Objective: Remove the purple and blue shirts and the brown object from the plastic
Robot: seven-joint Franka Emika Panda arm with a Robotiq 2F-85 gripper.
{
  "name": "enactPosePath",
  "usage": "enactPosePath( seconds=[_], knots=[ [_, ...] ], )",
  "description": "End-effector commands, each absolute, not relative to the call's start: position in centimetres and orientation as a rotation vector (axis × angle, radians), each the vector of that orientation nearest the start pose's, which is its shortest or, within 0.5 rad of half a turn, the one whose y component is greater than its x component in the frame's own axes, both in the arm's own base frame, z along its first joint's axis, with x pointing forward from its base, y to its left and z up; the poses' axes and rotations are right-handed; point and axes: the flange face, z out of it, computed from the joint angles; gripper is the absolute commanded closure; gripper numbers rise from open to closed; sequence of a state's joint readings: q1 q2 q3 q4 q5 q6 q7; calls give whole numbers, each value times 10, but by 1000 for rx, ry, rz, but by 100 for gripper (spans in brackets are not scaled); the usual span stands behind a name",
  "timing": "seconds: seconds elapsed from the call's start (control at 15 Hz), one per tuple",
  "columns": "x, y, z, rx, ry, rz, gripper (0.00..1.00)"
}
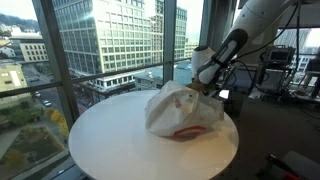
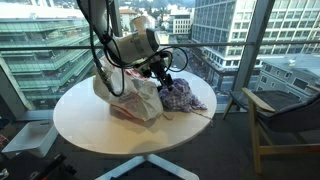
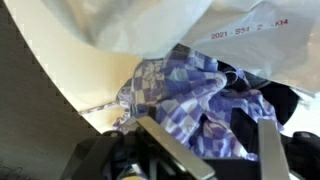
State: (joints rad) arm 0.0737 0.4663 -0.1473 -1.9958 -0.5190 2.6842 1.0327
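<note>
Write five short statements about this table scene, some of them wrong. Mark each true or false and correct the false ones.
1. The table is round and white. True.
2. The bag is black. False: it is white plastic with red print.
3. A checked purple-blue cloth lies at the bag's edge. True.
4. The claw is shut on the cloth. False: in the wrist view its jaws stand apart, with the cloth just ahead of them.
5. The room has no windows. False: tall windows behind the table show city buildings.
</note>
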Motion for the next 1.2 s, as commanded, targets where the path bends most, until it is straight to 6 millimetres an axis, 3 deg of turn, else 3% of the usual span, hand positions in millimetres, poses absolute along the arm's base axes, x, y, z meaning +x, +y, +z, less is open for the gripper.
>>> enactPosePath(
  seconds=[0.0,0.2,0.53,0.67,0.73,1.13],
  knots=[
    [607,-12,294,-3235,938,-498,0],
    [584,-7,325,-3349,917,-426,0],
    [525,0,366,-3392,740,-237,0],
    [519,4,371,-3374,572,-101,0],
    [533,4,359,-3390,701,-176,0],
    [522,4,365,-3385,594,-105,0]
  ],
)
